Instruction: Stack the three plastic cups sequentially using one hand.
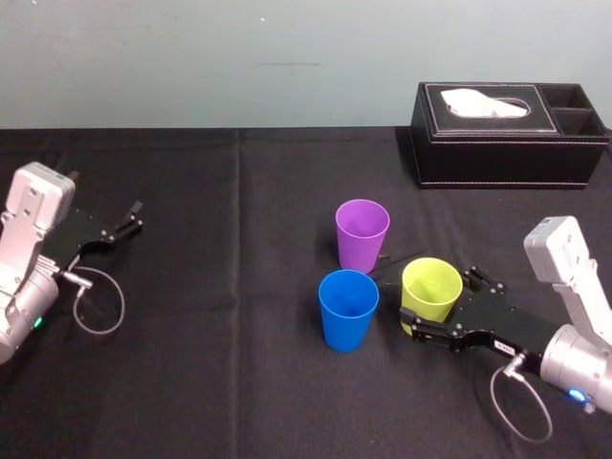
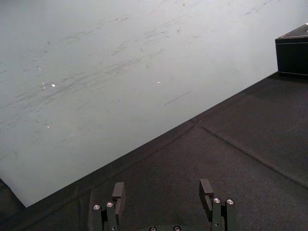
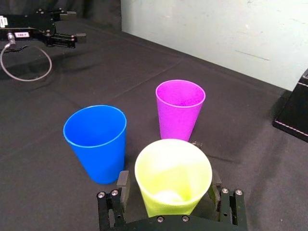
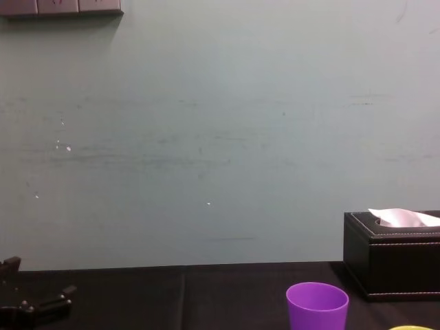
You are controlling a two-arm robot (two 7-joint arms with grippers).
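Three plastic cups stand upright and close together on the black tablecloth: a purple cup (image 1: pixel 361 234) (image 3: pixel 179 108) (image 4: pixel 317 306) farthest back, a blue cup (image 1: pixel 348 308) (image 3: pixel 96 142) in front of it to the left, and a yellow-green cup (image 1: pixel 430 287) (image 3: pixel 173 178) to the right. My right gripper (image 1: pixel 435 301) (image 3: pixel 168 183) is open, with one finger on each side of the yellow-green cup, which rests on the table. My left gripper (image 1: pixel 124 225) (image 2: pixel 162 188) is parked open at the far left, holding nothing.
A black tissue box (image 1: pixel 507 134) (image 4: pixel 392 254) stands at the back right near the wall. A cable loop (image 1: pixel 100 306) hangs from the left wrist. Bare black cloth (image 1: pixel 229 382) lies between the cups and the left arm.
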